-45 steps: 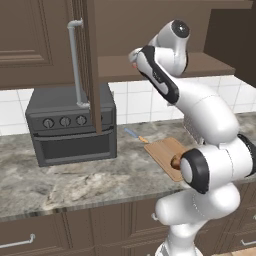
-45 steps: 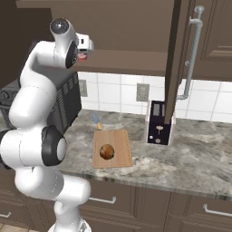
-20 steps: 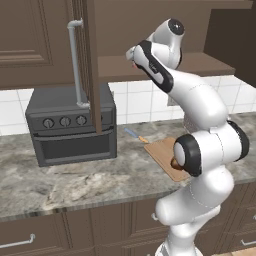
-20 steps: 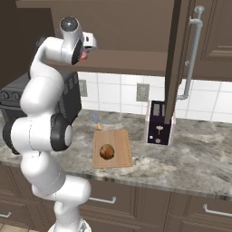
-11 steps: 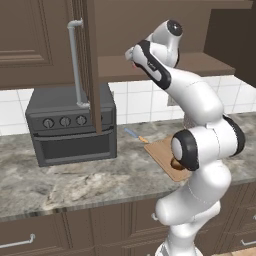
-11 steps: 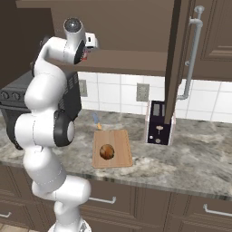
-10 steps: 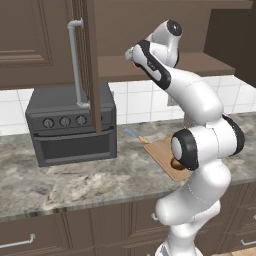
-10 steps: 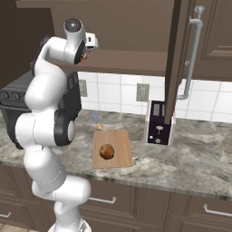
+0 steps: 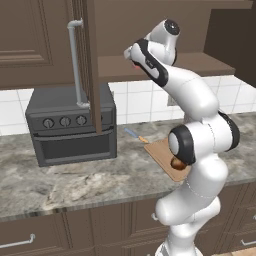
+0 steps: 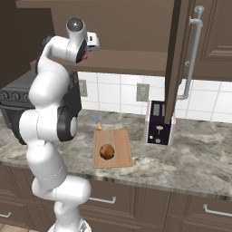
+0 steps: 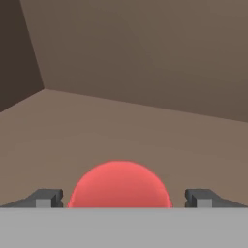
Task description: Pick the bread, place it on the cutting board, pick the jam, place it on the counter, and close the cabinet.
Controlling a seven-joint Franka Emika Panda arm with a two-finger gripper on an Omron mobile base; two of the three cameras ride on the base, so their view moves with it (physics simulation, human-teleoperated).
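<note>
While my gripper (image 11: 121, 198) stands spread at the cabinet (image 10: 136, 27) shelf, the jam (image 11: 120, 186) sits between its fingertips (image 11: 46, 197), at 6 o'clock in the hand view. I should advance squarely, then pinch at mid-jar. At 5 o'clock below, the bread (image 10: 107, 151) rests on the cutting board (image 10: 121, 138).

A dark grey toaster oven (image 9: 72, 125) with three front knobs sits left. A black toaster (image 10: 159, 123) stands right, before white tiled wall (image 10: 113, 93). A small orange-handled knife (image 10: 96, 120) lies between.
</note>
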